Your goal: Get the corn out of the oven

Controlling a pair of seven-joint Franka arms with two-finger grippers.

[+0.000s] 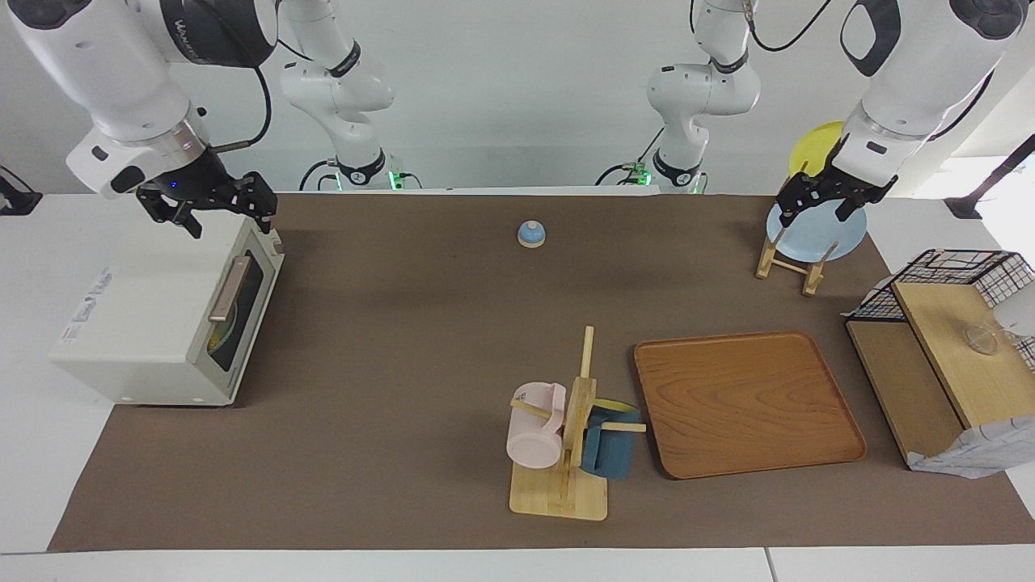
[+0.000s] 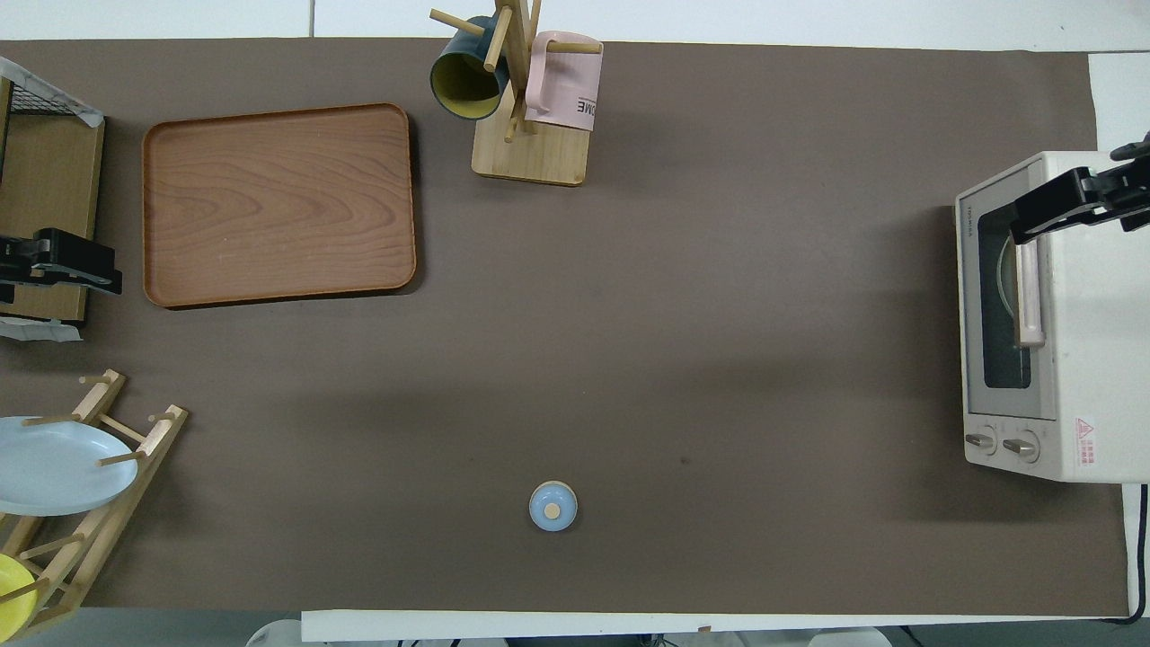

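Observation:
The cream-white oven (image 1: 137,323) stands at the right arm's end of the table, and it also shows in the overhead view (image 2: 1078,359). Its dark glass door is closed, with the tan handle (image 1: 229,288) across it. A yellowish patch (image 1: 217,343) shows through the glass; I cannot tell whether it is the corn. My right gripper (image 1: 217,212) is open and empty, up in the air over the oven's top, close above the door's upper edge (image 2: 1069,193). My left gripper (image 1: 818,212) is open and empty, waiting near the plate rack.
A wooden tray (image 1: 748,404) lies beside a mug tree (image 1: 566,453) with a pink and a dark blue mug. A small blue bell (image 1: 531,234) sits mid-table near the robots. A rack (image 1: 796,263) holds a light blue plate and a yellow plate (image 1: 813,145). A wire-mesh shelf (image 1: 946,347) stands at the left arm's end.

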